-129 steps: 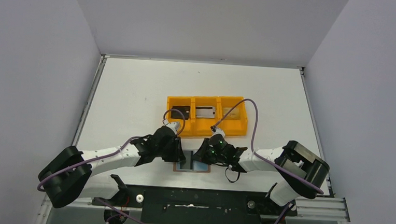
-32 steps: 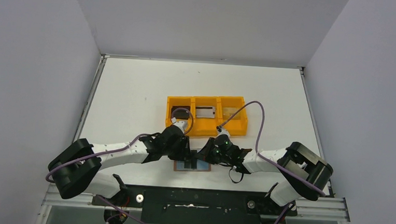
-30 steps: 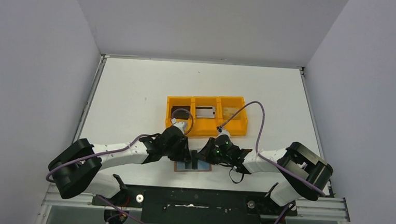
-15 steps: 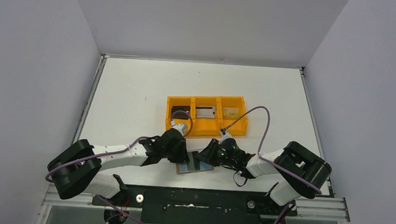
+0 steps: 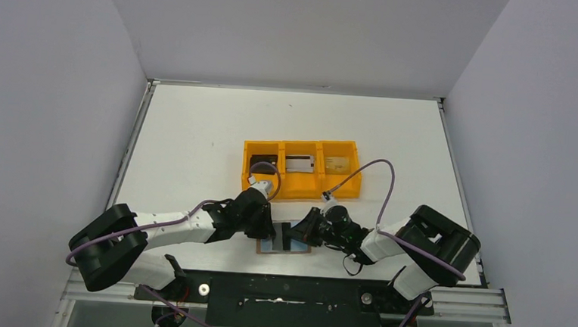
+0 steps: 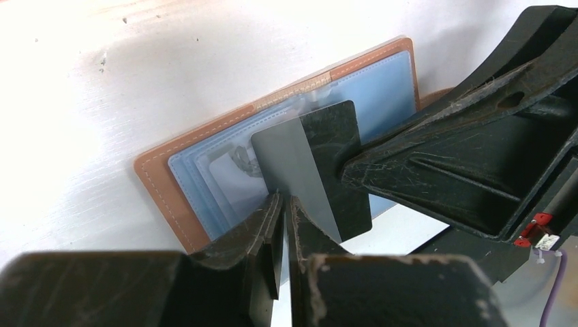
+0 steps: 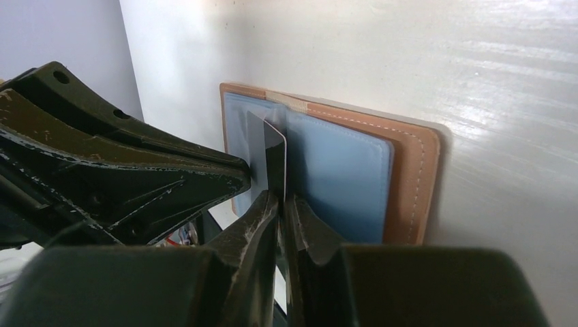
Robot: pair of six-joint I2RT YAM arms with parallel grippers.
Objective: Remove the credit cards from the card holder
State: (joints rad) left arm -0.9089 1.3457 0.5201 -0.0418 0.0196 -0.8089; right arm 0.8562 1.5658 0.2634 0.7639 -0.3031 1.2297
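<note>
L+R jaws nipped on thin grey-black card (image 6: 290,157), upright over open tan leather holder (image 6: 382,82).

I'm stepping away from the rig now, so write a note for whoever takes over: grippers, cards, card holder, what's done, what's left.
Left gripper: shut on the dark card.
Right gripper: shut on the same card, another edge.
Card holder: open, flat on the table, dark card standing up over it.
Done: black card, silvery card, gold card in the orange tray, one per compartment.
Left: lift the dark card clear, set it down; check the holder for more.
</note>
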